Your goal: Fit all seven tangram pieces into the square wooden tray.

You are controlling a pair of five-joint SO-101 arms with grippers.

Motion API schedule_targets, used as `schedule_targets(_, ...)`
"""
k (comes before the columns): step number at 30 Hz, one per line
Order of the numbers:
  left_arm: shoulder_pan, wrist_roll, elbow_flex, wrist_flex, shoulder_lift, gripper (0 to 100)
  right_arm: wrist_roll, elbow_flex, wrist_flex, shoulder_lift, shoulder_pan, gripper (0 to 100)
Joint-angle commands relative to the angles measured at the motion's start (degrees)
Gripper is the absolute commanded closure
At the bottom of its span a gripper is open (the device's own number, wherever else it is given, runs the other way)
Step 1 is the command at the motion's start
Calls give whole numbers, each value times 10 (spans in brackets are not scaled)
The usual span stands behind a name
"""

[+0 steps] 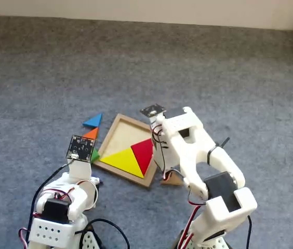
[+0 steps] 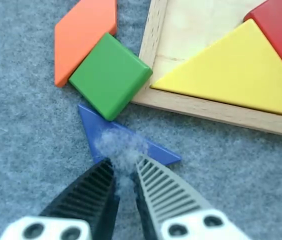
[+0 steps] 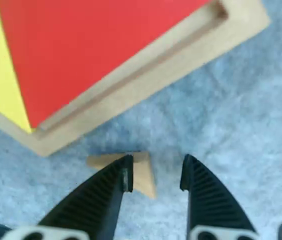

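The square wooden tray [image 1: 114, 129] holds a yellow triangle [image 1: 123, 160] and a red triangle [image 1: 144, 150]. Beside its left edge lie a blue triangle [image 1: 93, 121], an orange parallelogram [image 1: 90, 133] and a green square [image 1: 94, 154]. In the left wrist view a second blue triangle [image 2: 126, 142] lies against the green square [image 2: 110, 75]. My left gripper [image 2: 124, 167] is shut, its tips at that triangle's near edge. My right gripper [image 3: 156, 175] is open just outside the tray's corner [image 3: 131, 100]. A small tan triangle [image 3: 143, 172] lies on the carpet beside one finger.
Grey carpet covers the whole floor, with wide free room beyond the tray. Most of the tray's far half [image 2: 196, 30] shows bare wood. The right arm's body [image 1: 198, 155] hangs over the tray's right corner.
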Motion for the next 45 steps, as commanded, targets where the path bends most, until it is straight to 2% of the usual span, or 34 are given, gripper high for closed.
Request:
schedule_targets(1,-1,6,12,3,-22,983,5,-12,15,-90,30,832)
schedule_targets(3,-1,6,12,3,-22,983,-12,15,14,-153,43,832)
schedule_targets(8,-1,6,12,3,-22,983,-117,71,9,-295,58,830)
schedule_targets(13,-1,6,12,3,-22,983,-215,141,-31,-358,58,829)
schedule_targets(15,-1,6,12,3,-22,983,-168,182,-47,-364,54,829)
schedule_targets(19,-1,6,12,3,-22,983,83,230,-48,-365,44,828)
schedule_targets(25,-1,6,12,3,-22,983,208,233,-51,-363,15,827)
schedule_targets(28,-1,6,12,3,-22,983,237,233,-57,-362,-26,819)
schedule_targets(33,-1,6,12,3,-22,983,236,253,-110,-353,-61,670)
schedule_targets(39,-1,6,12,3,-22,983,240,292,-201,-286,-97,689)
schedule_targets(45,-1,6,12,3,-22,983,241,294,-217,-226,-98,693)
